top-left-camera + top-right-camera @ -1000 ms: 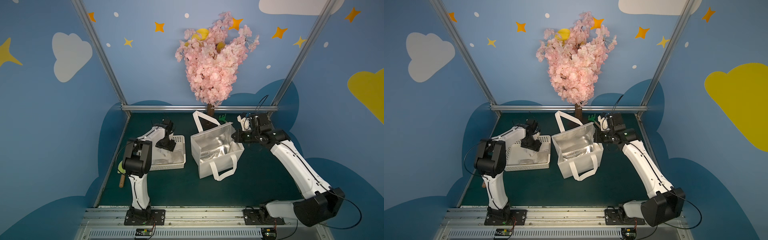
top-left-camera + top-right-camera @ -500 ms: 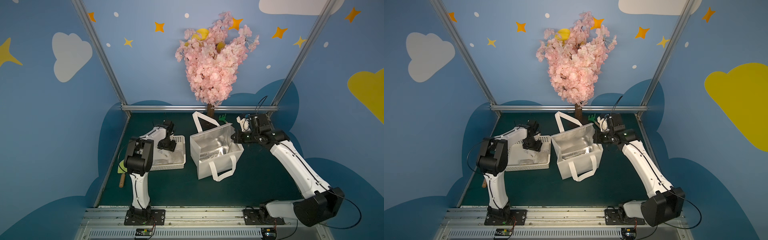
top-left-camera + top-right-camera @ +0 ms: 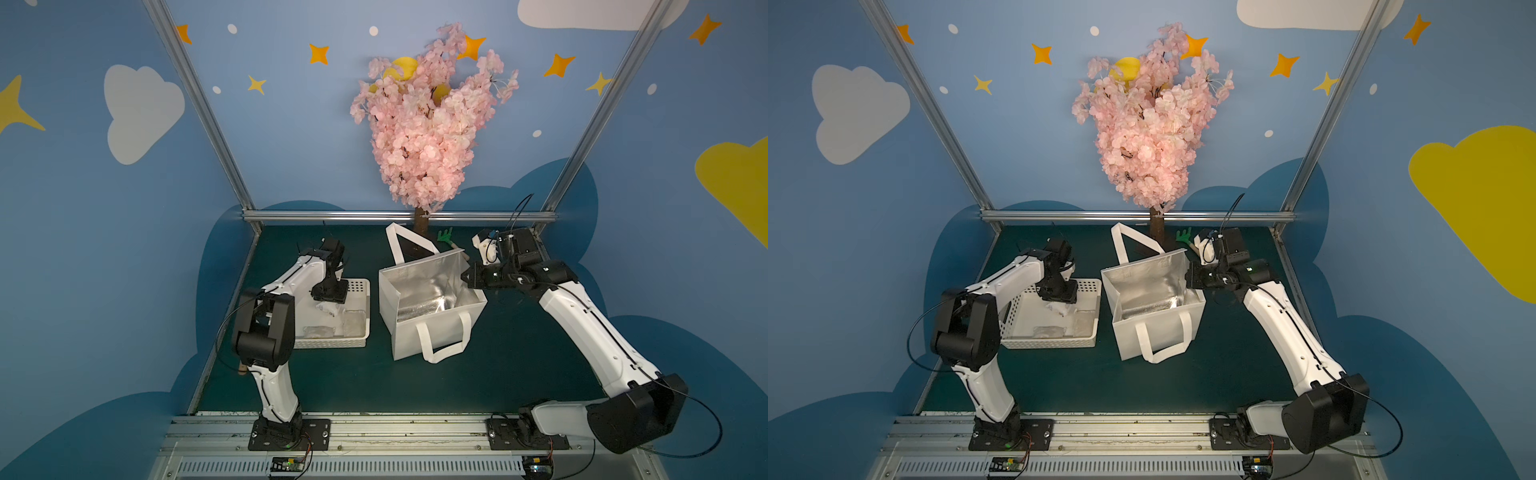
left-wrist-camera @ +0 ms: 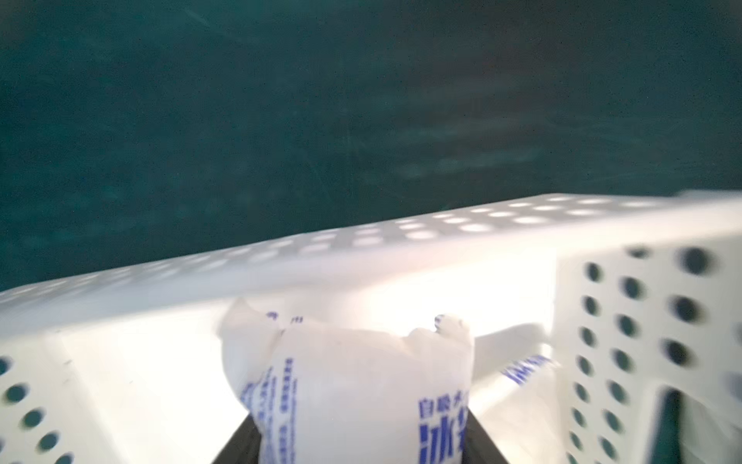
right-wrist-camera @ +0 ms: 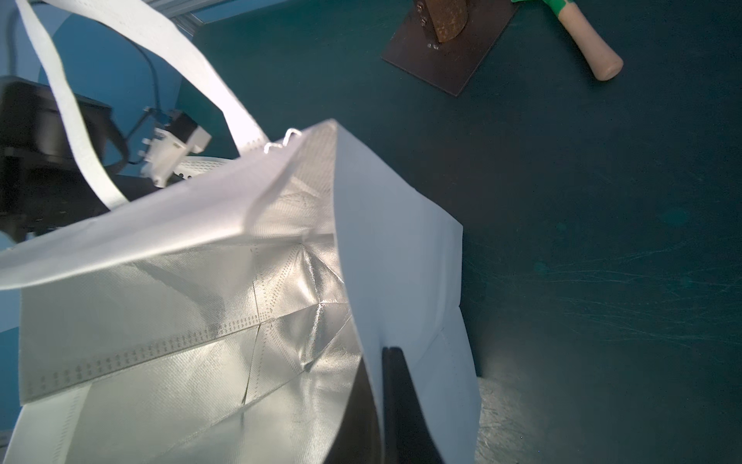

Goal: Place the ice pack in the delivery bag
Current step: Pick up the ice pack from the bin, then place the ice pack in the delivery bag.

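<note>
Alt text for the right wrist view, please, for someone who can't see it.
The right gripper pinches the side wall of the white delivery bag, its silver-lined mouth open. One strap handle loops up from its rim; on the dark green table beyond lie a dark base plate and a wooden tool handle.

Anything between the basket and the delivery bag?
Nothing; just a narrow strip of bare table separates basket and delivery bag, in both top views.

White arms (image 3: 582, 320), black joints (image 3: 266, 332), black cables (image 3: 711, 424).
</note>
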Robot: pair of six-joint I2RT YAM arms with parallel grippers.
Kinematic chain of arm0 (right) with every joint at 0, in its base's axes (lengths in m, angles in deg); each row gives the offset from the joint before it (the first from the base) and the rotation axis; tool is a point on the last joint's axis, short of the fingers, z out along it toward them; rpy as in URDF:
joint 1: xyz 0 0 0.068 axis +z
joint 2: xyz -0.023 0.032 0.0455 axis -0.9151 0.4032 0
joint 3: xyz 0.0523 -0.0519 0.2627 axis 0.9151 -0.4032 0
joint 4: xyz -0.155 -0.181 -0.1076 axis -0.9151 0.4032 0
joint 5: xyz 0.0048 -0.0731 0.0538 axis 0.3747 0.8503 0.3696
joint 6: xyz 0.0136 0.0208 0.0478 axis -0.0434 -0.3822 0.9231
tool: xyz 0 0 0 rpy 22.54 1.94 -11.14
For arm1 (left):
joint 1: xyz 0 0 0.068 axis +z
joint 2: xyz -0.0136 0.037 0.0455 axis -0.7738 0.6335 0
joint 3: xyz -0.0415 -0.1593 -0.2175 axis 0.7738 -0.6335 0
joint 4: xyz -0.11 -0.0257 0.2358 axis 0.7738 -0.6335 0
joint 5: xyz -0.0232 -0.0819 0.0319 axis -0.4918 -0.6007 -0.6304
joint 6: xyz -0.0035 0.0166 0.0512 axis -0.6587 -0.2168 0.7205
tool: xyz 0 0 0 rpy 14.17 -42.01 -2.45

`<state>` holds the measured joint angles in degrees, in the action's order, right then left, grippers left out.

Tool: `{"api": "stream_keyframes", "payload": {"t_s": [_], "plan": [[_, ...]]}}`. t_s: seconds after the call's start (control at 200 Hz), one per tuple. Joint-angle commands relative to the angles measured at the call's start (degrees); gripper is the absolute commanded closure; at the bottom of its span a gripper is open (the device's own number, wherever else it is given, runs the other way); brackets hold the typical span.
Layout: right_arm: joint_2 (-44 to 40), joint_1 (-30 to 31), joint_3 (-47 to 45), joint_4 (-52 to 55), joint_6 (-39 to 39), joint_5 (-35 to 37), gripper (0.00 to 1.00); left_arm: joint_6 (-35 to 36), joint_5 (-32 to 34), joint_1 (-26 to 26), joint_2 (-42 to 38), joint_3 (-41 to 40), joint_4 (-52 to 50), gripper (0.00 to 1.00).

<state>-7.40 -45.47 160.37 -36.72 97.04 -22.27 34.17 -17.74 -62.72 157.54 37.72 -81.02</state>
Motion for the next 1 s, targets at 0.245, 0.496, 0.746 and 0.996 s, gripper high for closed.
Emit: {"api": "stream_keyframes", "payload": {"t_s": [0.245, 0.496, 0.746, 0.996], "plan": [[-1.8, 0.0, -1.6, -1.1, 0.3, 0.5, 0.98, -2.7, -7.1, -7.2, -22.9, 9.4, -2.0, 0.72], [-1.8, 0.1, -2.6, -1.5, 1.3, -0.4, 0.98, 2.5, -5.5, -23.1, -22.1, 22.6, 0.7, 0.75], [-2.7, 0.1, -3.0, -1.8, 0.9, -1.0, 0.98, 8.4, -4.1, -35.6, -7.1, 35.1, -2.6, 0.74], [-4.9, 0.3, -4.1, -2.6, 0.3, -3.1, 0.98, 11.5, -6.5, -36.4, 6.0, 41.4, -6.7, 0.73]]}}
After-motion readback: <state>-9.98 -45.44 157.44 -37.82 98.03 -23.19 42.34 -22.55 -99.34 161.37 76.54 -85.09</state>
